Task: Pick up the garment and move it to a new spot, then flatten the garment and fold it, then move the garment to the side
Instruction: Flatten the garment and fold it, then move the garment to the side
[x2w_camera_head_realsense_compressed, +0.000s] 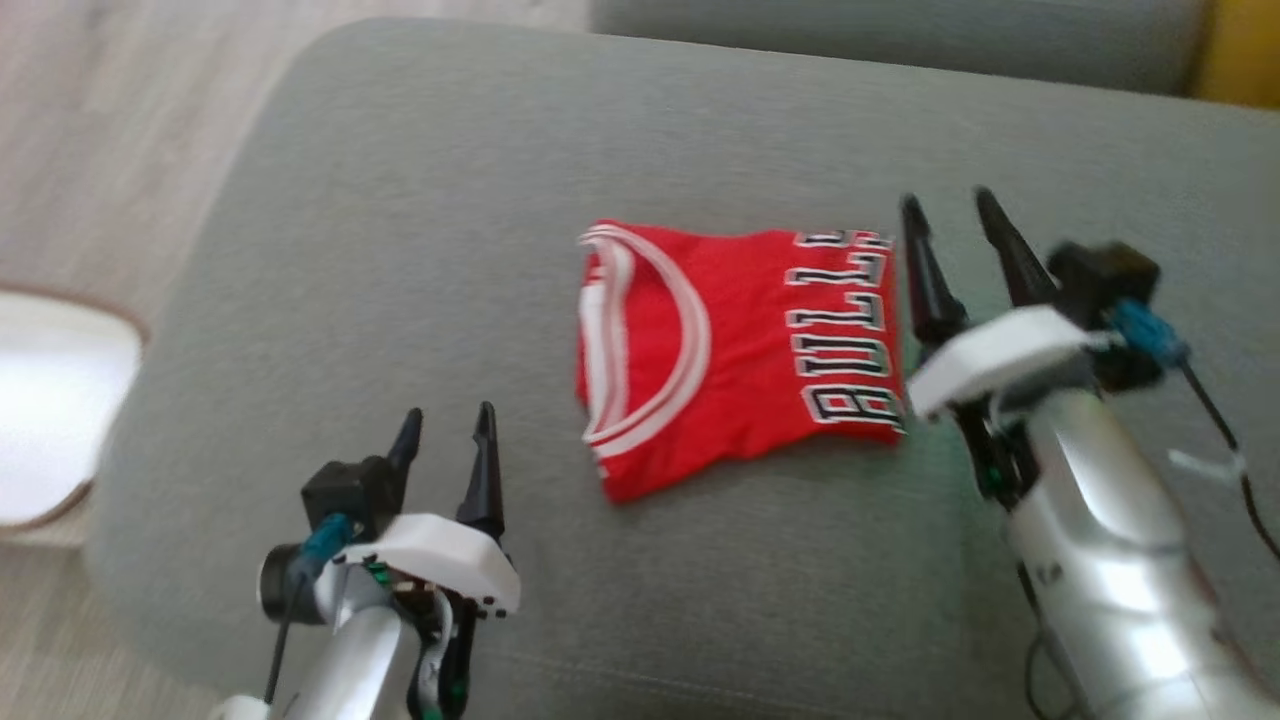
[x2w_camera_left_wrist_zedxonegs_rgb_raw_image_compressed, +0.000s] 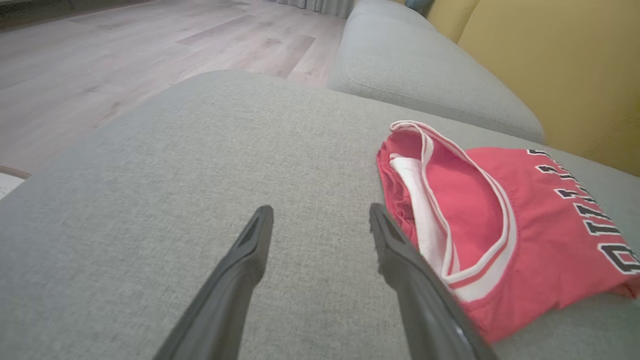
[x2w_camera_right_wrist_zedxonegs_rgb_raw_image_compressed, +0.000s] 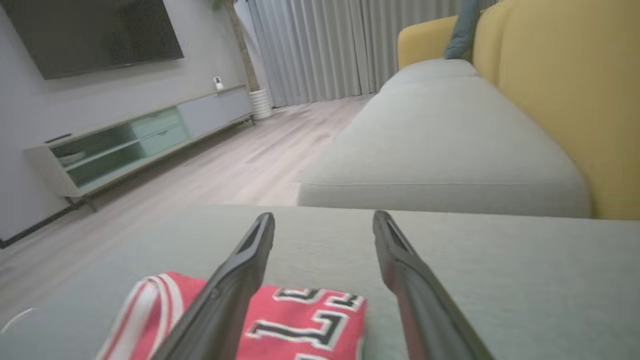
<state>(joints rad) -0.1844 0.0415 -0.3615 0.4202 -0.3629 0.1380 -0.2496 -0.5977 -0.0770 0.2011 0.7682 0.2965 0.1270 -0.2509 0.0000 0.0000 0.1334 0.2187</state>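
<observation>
- The garment (x2w_camera_head_realsense_compressed: 740, 350), a red jersey with white trim and black-and-white lettering, lies folded into a rough rectangle near the middle of the grey seat cushion (x2w_camera_head_realsense_compressed: 400, 250).
- Its lettered edge faces the robot's right. The curved white trim of an opening faces the robot's left.
- The right gripper (x2w_camera_head_realsense_compressed: 947, 197) has its 2 fingers spread apart with nothing between them. It sits just beside the jersey's lettered edge; I cannot tell whether the nearer finger touches the cloth.
- In the right wrist view, 1 finger crosses in front of the lettering and the gap between the fingers looks out over the jersey's lettered end, with bare cushion beyond it.
- The left gripper (x2w_camera_head_realsense_compressed: 450, 412) is also spread and empty, over bare cushion toward the robot's side of the jersey and to its left.
- In the left wrist view, 1 of its fingers lies just beside the trimmed edge.
- Open room: a wide stretch of bare cushion runs to the left of the jersey and beyond it, and a narrower strip lies between the jersey and the cushion's near edge.
- The cushion's left edge rounds off to a wooden floor (x2w_camera_head_realsense_compressed: 100, 120), where a pale, round-cornered object (x2w_camera_head_realsense_compressed: 50, 400) sits close by.
- On the far side, a seam separates this cushion from a 2nd grey cushion (x2w_camera_head_realsense_compressed: 900, 40), and a yellow backrest (x2w_camera_head_realsense_compressed: 1240, 50) bounds the far right.
</observation>
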